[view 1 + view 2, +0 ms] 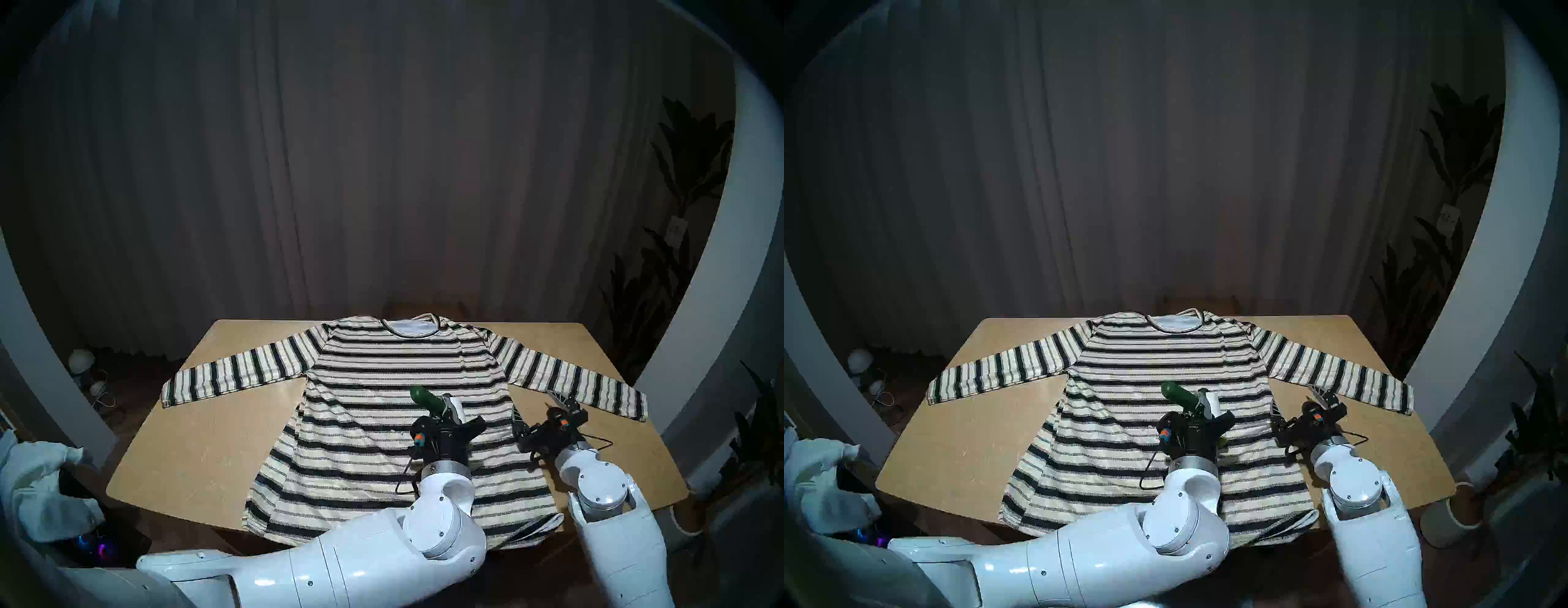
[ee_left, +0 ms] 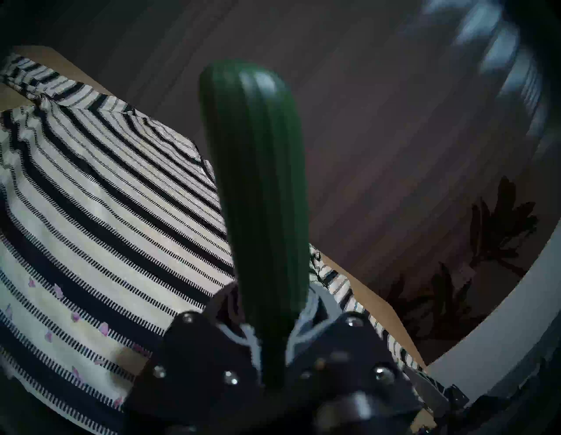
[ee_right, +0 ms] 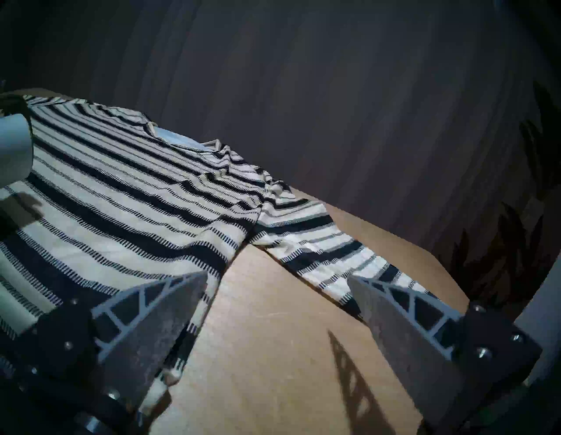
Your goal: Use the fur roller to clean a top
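While your left gripper [image 1: 443, 409] clamps the fur roller [image 1: 432, 401] level over the striped top [image 1: 360, 382], your right gripper [image 3: 276, 303] gapes empty, and only the left wrist view shows what seem pink specks [image 2: 104, 328].

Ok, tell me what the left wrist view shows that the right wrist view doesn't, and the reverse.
Only the left wrist view: the roller's green handle standing up from the left gripper, shut on it, and small pink specks on the top.

Only the right wrist view: the right gripper with fingers spread wide and empty, bare table between them, the neckline, and the roller's white roll at the left edge.

Both: the striped top spread on the table, with the dark curtain behind.
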`<state>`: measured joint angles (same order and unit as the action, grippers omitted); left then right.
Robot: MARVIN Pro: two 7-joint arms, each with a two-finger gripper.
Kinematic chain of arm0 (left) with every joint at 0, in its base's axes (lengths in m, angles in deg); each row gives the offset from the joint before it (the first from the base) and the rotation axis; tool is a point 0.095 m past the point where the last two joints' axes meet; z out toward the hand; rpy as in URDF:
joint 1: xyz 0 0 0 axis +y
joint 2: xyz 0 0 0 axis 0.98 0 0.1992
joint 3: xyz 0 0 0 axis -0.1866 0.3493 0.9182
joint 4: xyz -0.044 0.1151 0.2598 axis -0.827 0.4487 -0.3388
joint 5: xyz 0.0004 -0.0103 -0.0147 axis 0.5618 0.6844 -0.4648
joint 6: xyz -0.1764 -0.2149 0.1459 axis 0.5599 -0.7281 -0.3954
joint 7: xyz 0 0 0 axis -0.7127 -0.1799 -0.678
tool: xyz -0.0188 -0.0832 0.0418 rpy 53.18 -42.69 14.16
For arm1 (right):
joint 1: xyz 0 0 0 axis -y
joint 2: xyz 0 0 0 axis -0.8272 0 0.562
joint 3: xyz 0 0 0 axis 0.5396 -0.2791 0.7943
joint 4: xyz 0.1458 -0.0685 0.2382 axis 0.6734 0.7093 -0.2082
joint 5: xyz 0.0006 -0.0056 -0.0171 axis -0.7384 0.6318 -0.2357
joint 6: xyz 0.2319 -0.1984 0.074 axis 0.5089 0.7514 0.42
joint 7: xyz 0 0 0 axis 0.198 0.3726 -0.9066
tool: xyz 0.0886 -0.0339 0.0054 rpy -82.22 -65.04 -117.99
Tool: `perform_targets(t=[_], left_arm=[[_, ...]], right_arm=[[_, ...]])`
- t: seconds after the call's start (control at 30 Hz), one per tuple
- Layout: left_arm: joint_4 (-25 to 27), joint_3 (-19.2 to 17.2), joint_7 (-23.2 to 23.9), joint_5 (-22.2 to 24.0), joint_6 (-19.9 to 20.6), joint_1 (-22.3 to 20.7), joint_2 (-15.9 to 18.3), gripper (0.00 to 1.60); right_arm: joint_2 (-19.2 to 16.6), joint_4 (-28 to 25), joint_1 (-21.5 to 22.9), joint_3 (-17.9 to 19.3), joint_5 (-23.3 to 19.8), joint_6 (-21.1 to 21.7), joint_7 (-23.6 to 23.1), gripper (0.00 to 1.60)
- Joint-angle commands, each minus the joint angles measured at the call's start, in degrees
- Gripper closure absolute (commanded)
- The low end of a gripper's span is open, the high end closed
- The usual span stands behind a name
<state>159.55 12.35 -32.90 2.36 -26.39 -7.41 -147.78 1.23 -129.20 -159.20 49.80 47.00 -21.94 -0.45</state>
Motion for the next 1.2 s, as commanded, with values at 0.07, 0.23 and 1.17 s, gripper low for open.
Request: perform_targets(t=[0.07, 0.23, 1.17], left_arm=[[1.95, -0.92, 0.9, -0.39, -0.88, -1.27, 0.17, 1.6], [2.58, -0.97, 0.57, -0.51, -0.08, -1.38, 0.69, 1.6], [-1.3, 1.66, -3.66, -3.02, 7.36, -3.34, -0.24, 1.6]], right_arm=[[-4.05, -5.41, -3.64, 1.34, -2.38, 5.28, -7.38, 0.0], [-4.7, -5.9, -3.72, 1.47, -1.87, 6.84, -8.95, 0.0], [-6.25, -3.7, -0.9, -1.81, 1.39, 7.49, -9.87, 0.0]])
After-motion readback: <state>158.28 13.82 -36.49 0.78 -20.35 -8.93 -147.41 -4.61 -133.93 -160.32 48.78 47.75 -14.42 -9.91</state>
